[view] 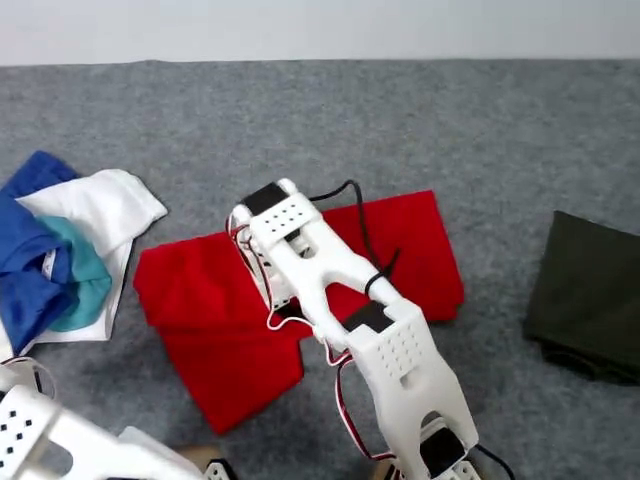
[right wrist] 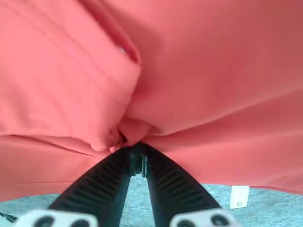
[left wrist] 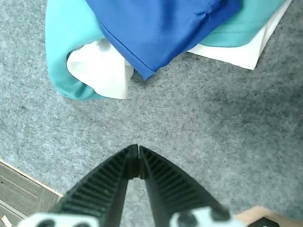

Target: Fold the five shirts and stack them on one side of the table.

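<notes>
**Right fingers pinching the red shirt, left fingers pressed together over the mat**

My right gripper [right wrist: 137, 158] has its two black fingers closed on a bunched fold of the red shirt [view: 200, 300], and the cloth puckers just where the tips meet. In the high view the red shirt lies spread across the middle of the frame on the grey mat [view: 420, 130]. It is partly folded, and my right arm [view: 340, 290] stretches over it from the lower edge. A small white label [right wrist: 239, 196] shows at the shirt's hem.

My left gripper [left wrist: 138, 163] has its fingers pressed together with nothing between them, above bare mat. Just beyond its tips lies the loose heap of three shirts. The blue shirt [left wrist: 165, 28] is on top, the teal shirt [left wrist: 59, 47] under it, and the white shirt [left wrist: 102, 71] is tucked among them. In the high view this heap sits at the left edge of the frame, and my left arm [view: 40, 435] is in the lower left corner.

A dark shirt [view: 590, 290] lies folded at the right edge, well apart from the red one.
</notes>
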